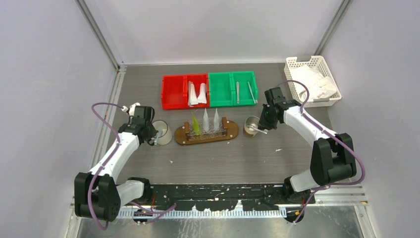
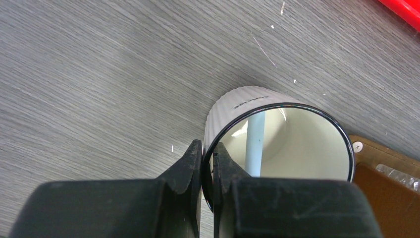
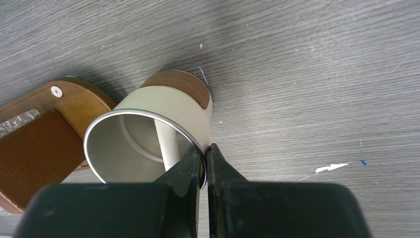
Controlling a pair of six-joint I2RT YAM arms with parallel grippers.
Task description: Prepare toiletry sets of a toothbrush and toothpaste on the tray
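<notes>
A brown oval tray [image 1: 229,132] at the table's middle holds three upright tubes: one yellow-green [image 1: 196,124] and two whitish [image 1: 206,120]. My left gripper [image 1: 153,135] is shut on the rim of a white ribbed cup [image 2: 237,106], one finger inside and one outside. A pale toothbrush handle [image 2: 255,144] stands in that cup, left of the tray. My right gripper [image 1: 261,124] is shut on the rim of a beige steel-rimmed cup [image 3: 168,106] right of the tray. A white toothbrush handle [image 3: 167,144] leans in this cup.
The right one of two red bins [image 1: 173,92] at the back holds whitish tubes [image 1: 197,93]. The right one of two green bins [image 1: 220,89] beside them holds toothbrushes [image 1: 237,92]. A white basket [image 1: 297,63] with a cloth stands at the back right. The tray's ends show in both wrist views [image 2: 381,166] [image 3: 39,144].
</notes>
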